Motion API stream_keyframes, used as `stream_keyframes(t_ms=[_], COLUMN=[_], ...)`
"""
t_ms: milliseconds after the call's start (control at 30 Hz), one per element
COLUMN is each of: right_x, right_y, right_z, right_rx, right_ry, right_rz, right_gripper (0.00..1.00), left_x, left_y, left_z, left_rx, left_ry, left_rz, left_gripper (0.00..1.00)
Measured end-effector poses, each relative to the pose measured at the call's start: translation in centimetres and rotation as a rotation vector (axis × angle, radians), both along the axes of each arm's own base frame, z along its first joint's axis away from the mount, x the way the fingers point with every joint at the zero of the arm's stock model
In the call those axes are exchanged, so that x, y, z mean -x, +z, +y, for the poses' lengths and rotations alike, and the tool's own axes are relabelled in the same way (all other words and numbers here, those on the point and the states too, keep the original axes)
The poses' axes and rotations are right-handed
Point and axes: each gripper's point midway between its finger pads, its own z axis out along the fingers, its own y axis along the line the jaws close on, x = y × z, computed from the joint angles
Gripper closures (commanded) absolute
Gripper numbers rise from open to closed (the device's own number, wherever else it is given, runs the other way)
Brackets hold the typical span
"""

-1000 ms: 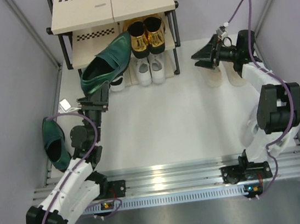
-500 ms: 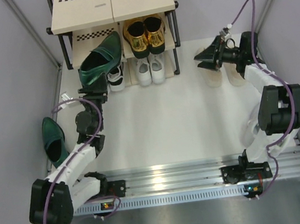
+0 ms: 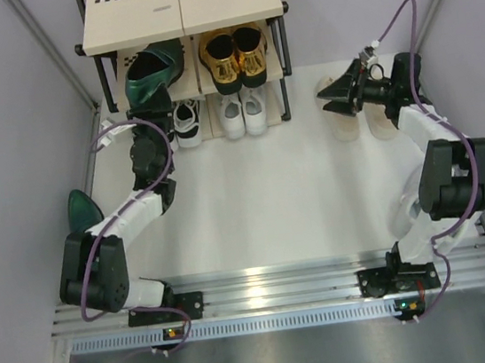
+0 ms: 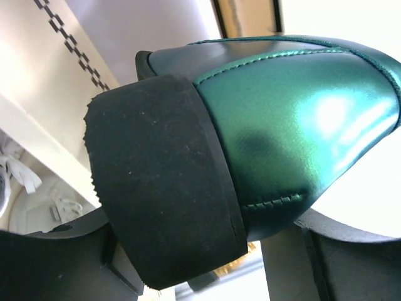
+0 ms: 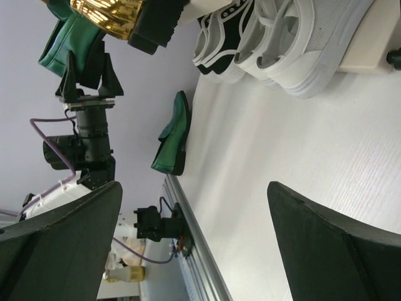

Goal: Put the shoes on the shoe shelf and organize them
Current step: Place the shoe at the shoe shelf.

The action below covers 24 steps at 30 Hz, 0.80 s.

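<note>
White tabletop (image 3: 254, 198), shelf (image 3: 180, 11) at its far end: shelving step, green loafer (image 3: 155, 72) at the middle tier.
Left gripper (image 3: 148, 115) clamps the loafer's heel, toe in over the left board; the next move looks like lowering it and letting go. Right gripper (image 3: 331, 96) hangs wide open, empty, above the beige sandals (image 3: 343, 123).

The left arm (image 3: 127, 219) reaches from its base at 7 o'clock toward 11 o'clock. Its elbow is folded low at the left, and the forearm and wrist run almost straight ahead. The left end effector (image 3: 151, 113) grips the heel of a green loafer (image 3: 152, 72) between both fingers (image 4: 50, 257). The right arm (image 3: 445, 168) goes from 5 o'clock to 2 o'clock, where the wrist turns to face 9 o'clock. The right end effector (image 3: 331, 96) hangs with its jaws spread wide, holding nothing.
</note>
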Motion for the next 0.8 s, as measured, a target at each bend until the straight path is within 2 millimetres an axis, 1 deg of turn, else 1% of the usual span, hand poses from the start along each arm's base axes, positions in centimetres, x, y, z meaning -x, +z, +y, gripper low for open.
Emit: stream_keyframes(t_ms=[267,400,467,633,733,800], right_x=[0.4,0.6,0.6,0.6,0.7,0.7], right_y=[0.2,0.2,0.3,0.4,0.3,0.3], right_z=[-1.7,-1.9,-1.9,-2.3,-2.7,-2.9], right_rx=[-0.003,-0.004,-0.004,-0.005,-0.005,-0.006], right_ry=[-0.036,-0.040,-0.039,-0.047,-0.055,-0.060], right_rz=[0.002,0.001,0.000,-0.002,0.000,0.000], right_gripper=[0.01,0.01,0.01,0.01,0.01,0.01], left_x=[-4.2,-6.1,-6.5,-6.9,-7.0,-7.2], left_y=[-1.3,-1.9,-2.3,-3.4,-4.2,-4.2], left_z=[0.1,-0.7,-1.3,-2.7,-2.9,-2.9], left_rx=[0.013,0.018,0.015,0.008,0.006,0.011], left_ry=[0.087,0.121,0.133,0.163,0.184,0.196], left_rz=[0.044,0.060,0.071,0.101,0.115,0.111], left_gripper=[1.00,1.00,1.00,1.00,1.00,1.00])
